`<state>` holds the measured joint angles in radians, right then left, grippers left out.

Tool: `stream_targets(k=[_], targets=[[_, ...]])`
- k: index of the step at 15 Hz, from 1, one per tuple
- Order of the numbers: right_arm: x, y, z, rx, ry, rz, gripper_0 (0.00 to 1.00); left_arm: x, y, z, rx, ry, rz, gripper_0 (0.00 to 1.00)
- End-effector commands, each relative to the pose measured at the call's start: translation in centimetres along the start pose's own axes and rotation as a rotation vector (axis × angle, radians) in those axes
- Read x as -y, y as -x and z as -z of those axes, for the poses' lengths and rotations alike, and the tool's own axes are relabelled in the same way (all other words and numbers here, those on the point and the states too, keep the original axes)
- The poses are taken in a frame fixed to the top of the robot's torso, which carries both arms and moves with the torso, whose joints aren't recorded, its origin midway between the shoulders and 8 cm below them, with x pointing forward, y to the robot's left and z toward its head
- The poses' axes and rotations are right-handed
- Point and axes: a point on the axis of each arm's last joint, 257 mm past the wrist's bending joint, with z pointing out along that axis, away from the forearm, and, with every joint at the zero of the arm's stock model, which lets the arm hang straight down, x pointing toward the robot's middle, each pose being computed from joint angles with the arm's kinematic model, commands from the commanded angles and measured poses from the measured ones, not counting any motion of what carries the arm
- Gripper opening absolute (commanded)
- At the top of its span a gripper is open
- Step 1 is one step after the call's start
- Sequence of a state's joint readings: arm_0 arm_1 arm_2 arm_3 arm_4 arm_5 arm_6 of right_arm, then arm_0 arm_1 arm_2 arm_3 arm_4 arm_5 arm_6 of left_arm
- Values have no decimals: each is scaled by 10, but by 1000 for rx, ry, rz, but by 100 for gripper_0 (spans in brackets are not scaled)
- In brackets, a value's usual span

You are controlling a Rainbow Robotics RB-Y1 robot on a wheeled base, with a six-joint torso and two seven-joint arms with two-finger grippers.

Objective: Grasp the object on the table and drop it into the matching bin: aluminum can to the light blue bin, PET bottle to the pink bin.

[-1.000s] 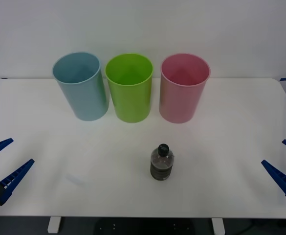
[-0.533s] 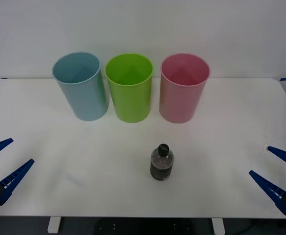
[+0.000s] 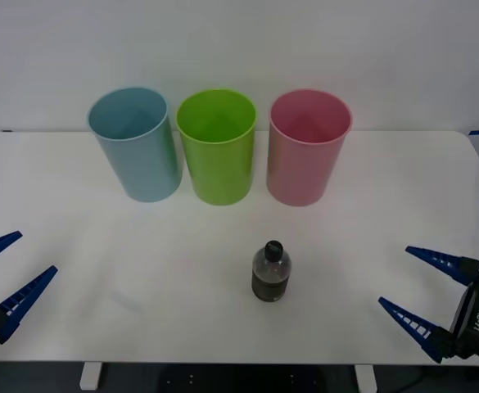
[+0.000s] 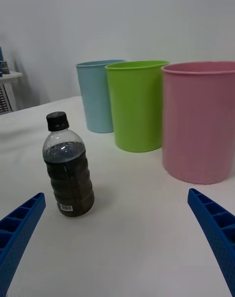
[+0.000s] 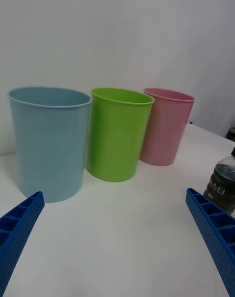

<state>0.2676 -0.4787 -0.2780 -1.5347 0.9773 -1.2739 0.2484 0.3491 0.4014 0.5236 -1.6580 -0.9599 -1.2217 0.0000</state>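
Observation:
A small clear PET bottle (image 3: 270, 273) (image 4: 68, 173) (image 5: 223, 183) with a black cap and dark lower half stands upright on the white table (image 3: 370, 213), near the front middle. Behind it stand the pink bin (image 3: 307, 147) (image 4: 199, 122) (image 5: 165, 125) at the right and the light blue bin (image 3: 137, 143) (image 4: 97, 95) (image 5: 49, 141) at the left. My right gripper (image 3: 407, 291) (image 4: 117, 243) is open at the front right, its fingers pointing toward the bottle from some distance. At the front left edge my left gripper (image 3: 10, 274) (image 5: 117, 238) is open and empty.
A green bin (image 3: 217, 146) (image 4: 138, 105) (image 5: 119, 133) stands between the blue and pink ones, all three in a row at the back. Open tabletop lies between the bottle and each gripper.
My right gripper has moved in from the right edge toward the bottle. The left gripper, bottle and bins have not moved.

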Motion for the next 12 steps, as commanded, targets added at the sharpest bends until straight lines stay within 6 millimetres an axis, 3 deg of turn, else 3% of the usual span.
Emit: stream_targets(k=[1,12], targets=[[-6,-5,-17,-11,38,7,100,0,0,0,0,0,0,100],[-23,-48,-83,-63,126,2,100,0,0,0,0,0,0,100]])
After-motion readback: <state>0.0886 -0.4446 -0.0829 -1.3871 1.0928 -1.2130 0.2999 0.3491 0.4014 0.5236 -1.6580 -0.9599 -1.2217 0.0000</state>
